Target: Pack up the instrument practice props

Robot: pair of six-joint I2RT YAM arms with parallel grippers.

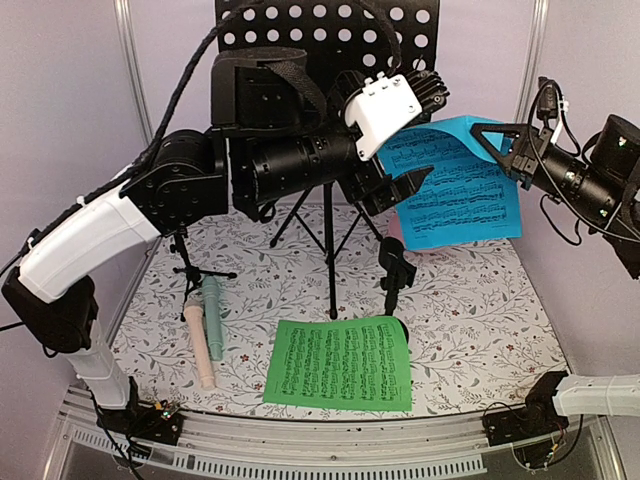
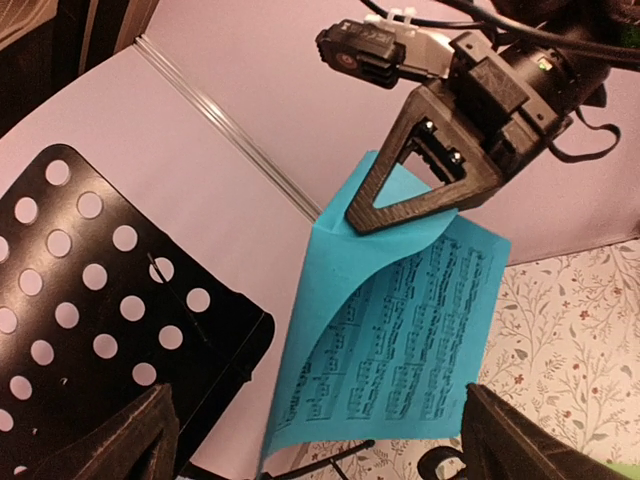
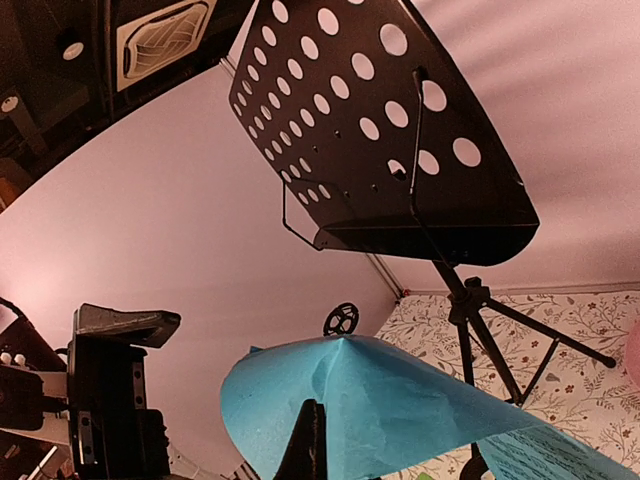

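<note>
The black perforated music rack (image 1: 330, 40) stands on tripod legs at the back; it also shows in the right wrist view (image 3: 380, 130). My right gripper (image 1: 490, 140) is shut on the top edge of the blue music sheet (image 1: 460, 190), which hangs in the air right of the rack. My left gripper (image 1: 395, 190) is open and empty, just left of the blue sheet (image 2: 400, 340). The green music sheet (image 1: 340, 362) lies flat at the front. The mint microphone (image 1: 213, 318) and the pink microphone (image 1: 198, 345) lie side by side at the left. One black mic support (image 1: 190, 262) stands behind them and another (image 1: 395, 265) stands near the middle.
A floral mat (image 1: 480, 320) covers the table. A bit of a pink plate (image 1: 394, 234) shows behind the blue sheet's lower left corner. Lilac walls close in the back and both sides. The rack's tripod legs (image 1: 330, 240) spread over the mat's centre.
</note>
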